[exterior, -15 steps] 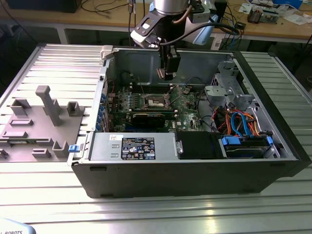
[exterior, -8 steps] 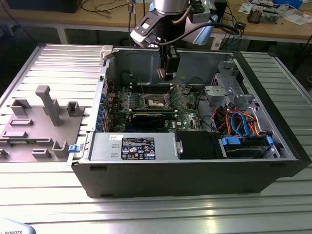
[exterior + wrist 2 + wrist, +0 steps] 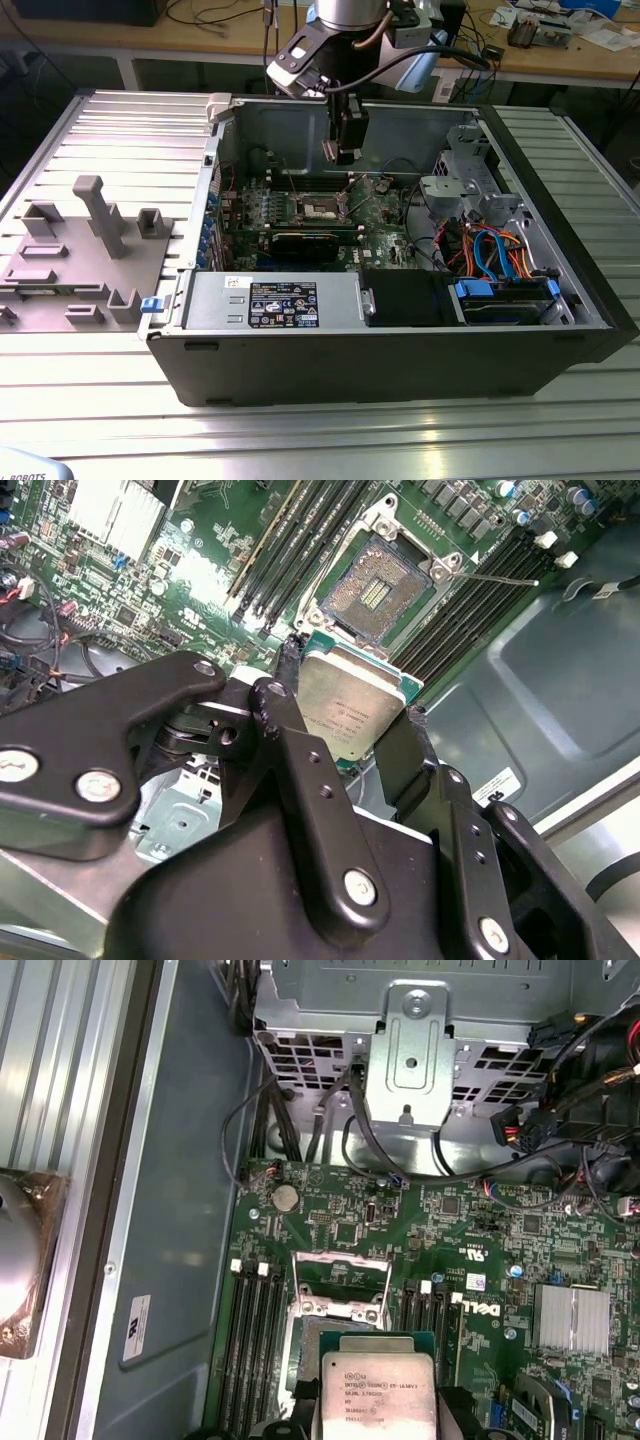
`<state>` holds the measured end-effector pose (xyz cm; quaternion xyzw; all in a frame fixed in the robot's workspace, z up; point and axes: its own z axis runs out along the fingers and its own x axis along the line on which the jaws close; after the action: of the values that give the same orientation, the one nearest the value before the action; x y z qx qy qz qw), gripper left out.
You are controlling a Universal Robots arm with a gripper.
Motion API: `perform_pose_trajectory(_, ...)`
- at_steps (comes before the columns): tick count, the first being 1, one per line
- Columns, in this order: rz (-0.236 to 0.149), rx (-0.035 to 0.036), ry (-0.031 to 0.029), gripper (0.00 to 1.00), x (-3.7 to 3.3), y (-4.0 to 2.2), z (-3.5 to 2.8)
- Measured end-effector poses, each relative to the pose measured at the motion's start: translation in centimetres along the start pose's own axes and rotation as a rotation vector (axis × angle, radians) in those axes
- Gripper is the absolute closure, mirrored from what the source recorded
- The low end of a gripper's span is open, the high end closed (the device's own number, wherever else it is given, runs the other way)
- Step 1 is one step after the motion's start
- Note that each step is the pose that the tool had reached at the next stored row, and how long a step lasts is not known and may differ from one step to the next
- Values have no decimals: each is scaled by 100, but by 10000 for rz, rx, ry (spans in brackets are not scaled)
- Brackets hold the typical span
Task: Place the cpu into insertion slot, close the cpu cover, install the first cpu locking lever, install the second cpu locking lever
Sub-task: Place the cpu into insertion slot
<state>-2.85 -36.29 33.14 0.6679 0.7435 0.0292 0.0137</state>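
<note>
My gripper [image 3: 345, 152] hangs inside the open computer case, above the green motherboard [image 3: 385, 215]. It is shut on the cpu [image 3: 350, 705], a pale silvery square chip pinched by its edges between the two black fingers [image 3: 288, 695]. In both wrist views the cpu [image 3: 378, 1395] floats a little above the board, close to the insertion slot [image 3: 378, 585] but apart from it. The slot's dark contact field lies bare. The cpu cover [image 3: 340, 1282] stands swung open at the slot's right side in the exterior view. A thin locking lever [image 3: 505, 580] sticks out over the memory slots.
Black memory slots [image 3: 300, 540] flank the socket. A grey power-supply box [image 3: 275, 303] fills the case's near side, and a drive cage with blue and orange cables [image 3: 500, 265] sits at the exterior view's right. A grey fixture [image 3: 80, 250] lies on the table at the left.
</note>
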Motion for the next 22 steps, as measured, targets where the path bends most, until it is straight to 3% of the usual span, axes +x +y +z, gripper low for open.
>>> perform_pose_trajectory(18,272,-5,-17,46,0,0,0)
perform_pose_trajectory(22,994,-19,-61,46,0,0,2)
